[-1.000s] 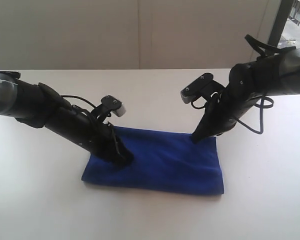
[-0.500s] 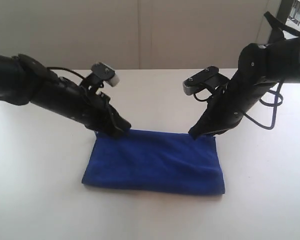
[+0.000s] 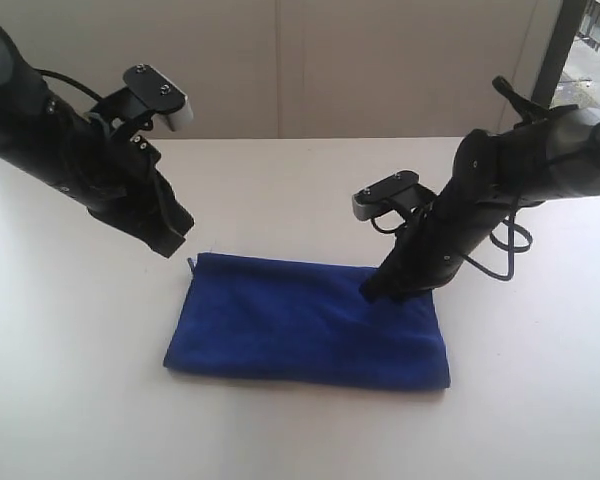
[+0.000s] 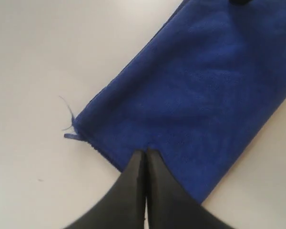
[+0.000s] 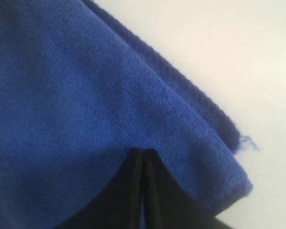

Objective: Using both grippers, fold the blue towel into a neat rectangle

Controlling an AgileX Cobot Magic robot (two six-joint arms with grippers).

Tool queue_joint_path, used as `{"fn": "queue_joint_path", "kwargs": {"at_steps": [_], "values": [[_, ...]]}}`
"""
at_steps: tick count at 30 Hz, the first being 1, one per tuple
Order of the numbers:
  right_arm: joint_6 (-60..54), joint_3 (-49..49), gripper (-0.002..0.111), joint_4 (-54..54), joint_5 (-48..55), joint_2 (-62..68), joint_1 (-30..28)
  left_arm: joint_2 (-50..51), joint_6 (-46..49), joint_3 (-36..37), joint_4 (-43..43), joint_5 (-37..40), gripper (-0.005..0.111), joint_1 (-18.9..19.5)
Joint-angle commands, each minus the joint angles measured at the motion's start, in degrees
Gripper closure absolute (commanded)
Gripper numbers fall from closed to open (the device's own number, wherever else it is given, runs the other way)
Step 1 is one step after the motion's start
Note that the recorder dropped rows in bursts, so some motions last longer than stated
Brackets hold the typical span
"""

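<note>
The blue towel [image 3: 310, 325] lies folded in a flat rectangle on the white table [image 3: 300, 190]. In the exterior view my left gripper [image 3: 173, 245] hangs in the air above and behind the towel's far left corner, fingers shut, holding nothing. The left wrist view looks down on the towel [image 4: 205, 86] past the left gripper [image 4: 145, 151], whose two fingers meet with no cloth between them. My right gripper [image 3: 368, 293] is shut too, its tips low at the towel's far right part. In the right wrist view the right gripper [image 5: 143, 151] shows against the towel [image 5: 62, 95], near its layered corner.
A frayed thread [image 4: 69, 129] sticks out at the towel's far left corner. A pale wall [image 3: 280, 70] rises behind the table, and a dark window frame [image 3: 555, 50] stands at the far right. Black cables [image 3: 505, 240] loop beside the right arm.
My left gripper has lifted off the towel's left part and risen up and back to the left. The right gripper has dipped lower onto the far right part.
</note>
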Motion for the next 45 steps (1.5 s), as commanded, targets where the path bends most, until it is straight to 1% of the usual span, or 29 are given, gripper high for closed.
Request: {"fn": "queue_joint_path", "kwargs": {"at_steps": [1, 8, 15, 18, 21, 24, 26, 29, 30, 31, 32, 33, 34, 35, 36, 37, 38, 41, 42, 44, 45], "values": [[-0.71, -0.02, 0.108, -0.77, -3.45, 1.28, -0.26, -3.04, -2.95, 0.03, 2.20, 1.78, 0.107, 0.03], [-0.57, -0.13, 0.108, -1.38, -7.65, 1.78, -0.26, -4.36, -3.85, 0.03, 2.32, 1.92, 0.107, 0.04], [-0.57, -0.13, 0.108, -3.80, -8.01, 1.65, -0.26, -4.36, -4.35, 0.03, 2.32, 1.92, 0.107, 0.04], [-0.57, -0.13, 0.108, -3.80, -8.36, -0.66, -0.26, -5.00, -4.47, 0.03, 2.32, 1.66, 0.107, 0.27], [-0.30, -0.02, 0.108, -3.80, -8.35, -6.15, -0.26, -8.08, -6.89, 0.03, 2.43, 0.05, 0.107, 1.66], [1.68, 0.57, 0.108, -5.37, -7.20, -13.72, -0.39, -13.41, -7.28, 0.03, 2.52, -3.30, 0.107, 4.19], [4.21, 1.72, 0.108, -6.71, -7.08, -20.27, -0.89, -18.27, -8.09, 0.03, 2.52, -5.54, 0.107, 6.75], [8.30, 4.77, 0.108, -7.60, -9.57, -30.23, -2.55, -25.99, -9.82, 0.79, 2.41, -8.81, 0.107, 10.50], [10.61, 8.44, 0.108, -7.60, -11.52, -37.51, -4.04, -32.24, -10.25, 3.34, 1.94, -13.37, 0.107, 12.26], [11.25, 10.58, 0.108, -7.69, -12.00, -40.42, -4.56, -35.43, -10.82, 5.35, 1.99, -15.65, 0.107, 12.76], [13.08, 15.20, 0.108, -7.69, -13.10, -46.82, -5.30, -40.26, -12.67, 10.09, 1.91, -19.35, 0.107, 13.01], [14.11, 18.71, 0.108, -7.69, -14.20, -51.07, -5.37, -43.80, -14.14, 13.24, 1.24, -22.04, 0.107, 13.01], [16.08, 24.44, 0.108, -7.69, -16.65, -57.31, -5.37, -48.60, -15.60, 20.48, -0.42, -25.41, 0.107, 13.01], [17.30, 27.72, 0.108, -7.69, -18.21, -60.73, -5.37, -50.90, -16.60, 24.52, -1.10, -27.17, 0.107, 13.01], [19.36, 33.69, 0.108, -7.69, -20.90, -67.18, -5.37, -54.42, -19.13, 32.36, -1.51, -30.47, 0.107, 13.01], [20.24, 36.24, 0.108, -7.69, -22.30, -69.45, -5.37, -55.99, -20.77, 36.88, -1.51, -32.00, 0.107, 13.01], [22.32, 42.19, 0.108, -7.58, -24.24, -74.18, -5.37, -58.03, -24.42, 44.82, -1.51, -34.44, 0.107, 13.01], [25.99, 49.76, 0.108, -7.58, -27.28, -79.79, -5.37, -59.30, -32.81, 56.17, -1.51, -39.33, 0.107, 13.01], [27.39, 53.36, 0.108, -7.58, -29.24, -81.47, -5.37, -59.20, -35.70, 61.45, -1.51, -43.34, 0.107, 13.01], [29.11, 59.59, 0.108, -7.58, -34.04, -81.47, -5.37, -59.20, -36.21, 66.57, -1.51, -46.39, 0.107, 13.01], [29.10, 61.42, 0.108, -7.58, -35.43, -81.14, -5.37, -59.20, -36.21, 67.49, -1.23, -46.54, 0.107, 13.01]]}}
